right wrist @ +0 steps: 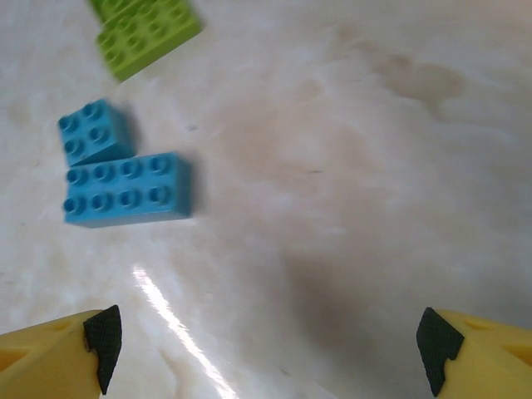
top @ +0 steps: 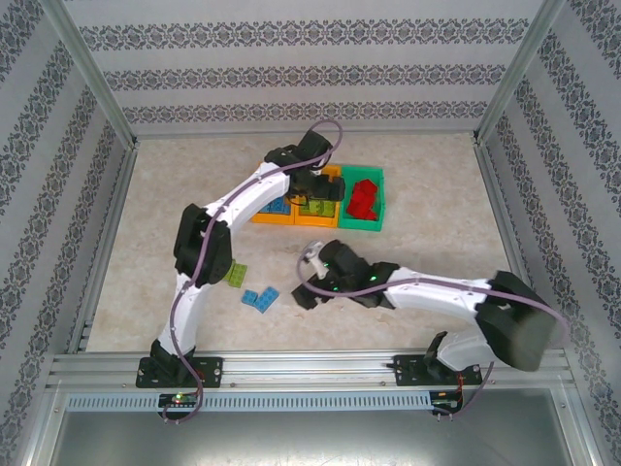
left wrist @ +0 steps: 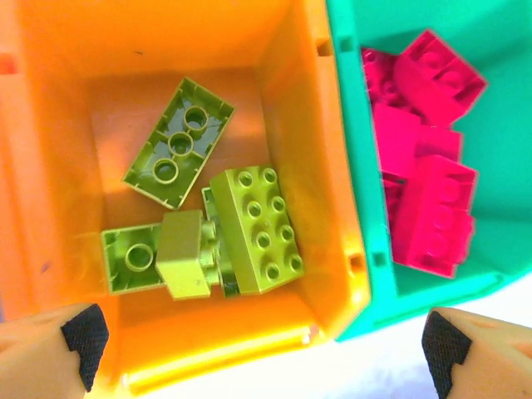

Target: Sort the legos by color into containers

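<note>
Marbled tabletop (right wrist: 374,166): left gripper (left wrist: 264,337) gapes empty over green legos (left wrist: 258,229) in an orange bin (left wrist: 50,166), right gripper (right wrist: 270,337) gapes empty near blue legos (right wrist: 125,195).

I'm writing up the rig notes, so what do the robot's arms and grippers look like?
The left arm and right arm have white links, black joints and a mauve cable alongside. The left gripper and right gripper have yellow-orange fingers with black pads.

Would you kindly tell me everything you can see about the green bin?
The green bin is a small, open-topped rectangular container of glossy-looking plastic, standing upright on the table at the right end of the row. Its left wall touches the neighbouring orange bin. Inside lies a loose heap of red bricks.
</note>
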